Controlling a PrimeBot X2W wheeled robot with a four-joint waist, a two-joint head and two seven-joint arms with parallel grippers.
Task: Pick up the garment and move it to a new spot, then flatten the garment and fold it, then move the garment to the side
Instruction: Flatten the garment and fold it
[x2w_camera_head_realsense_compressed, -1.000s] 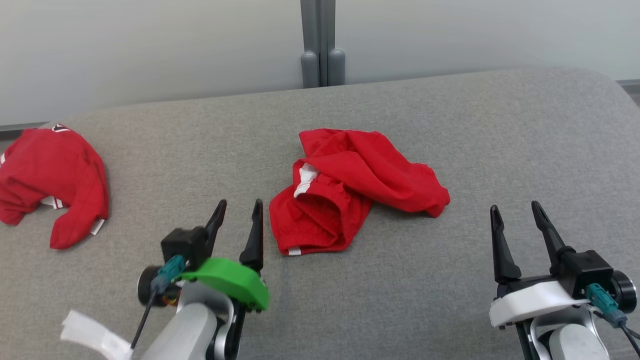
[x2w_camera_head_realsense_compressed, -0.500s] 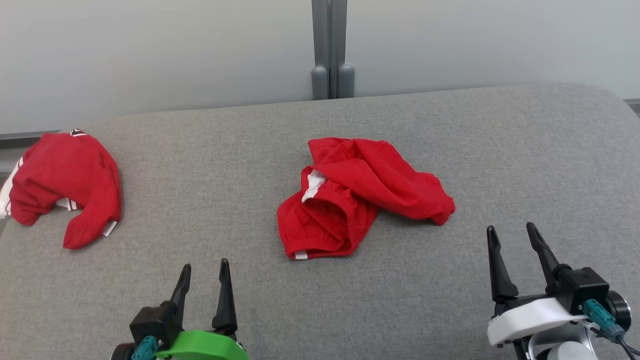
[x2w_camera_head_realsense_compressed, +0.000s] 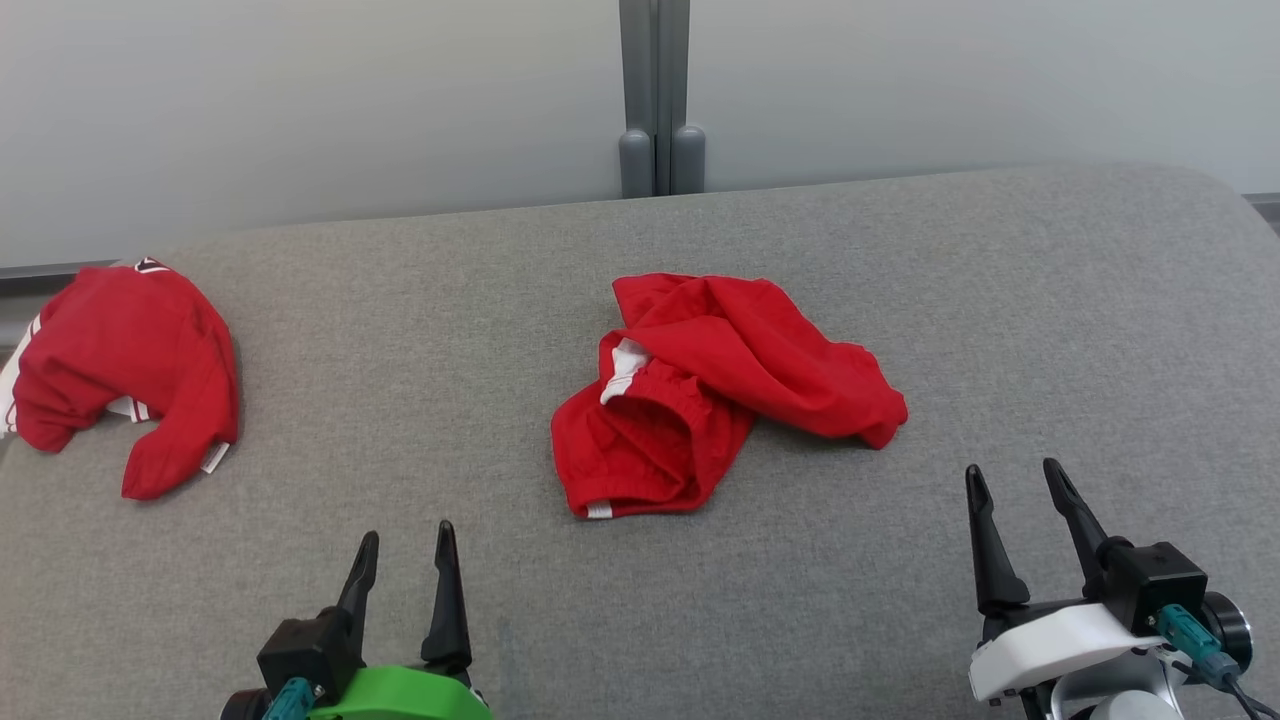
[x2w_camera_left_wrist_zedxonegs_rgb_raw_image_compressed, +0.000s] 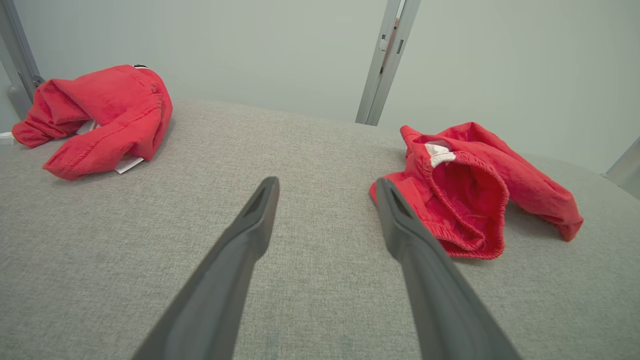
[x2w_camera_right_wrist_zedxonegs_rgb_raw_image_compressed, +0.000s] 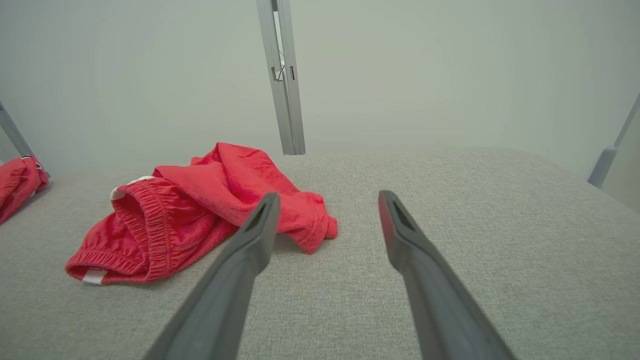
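At counter (x2w_camera_head_realsense_compressed: 400, 300) centre you see the crumpled red garment (x2w_camera_head_realsense_compressed: 720, 390); left end effector (x2w_camera_head_realsense_compressed: 408, 530) and right end effector (x2w_camera_head_realsense_compressed: 1010, 467) both released, holding nothing.

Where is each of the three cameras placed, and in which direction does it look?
Head view: high on the robot, looking forward and down at the grey surface; left hand and right hand show at the bottom, both open.
Left wrist view: low, along its own fingers, with the crumpled red garment to their right.
Right wrist view: low, along its own fingers, that garment to their left.
Shared: all three show that garment and the grey post.
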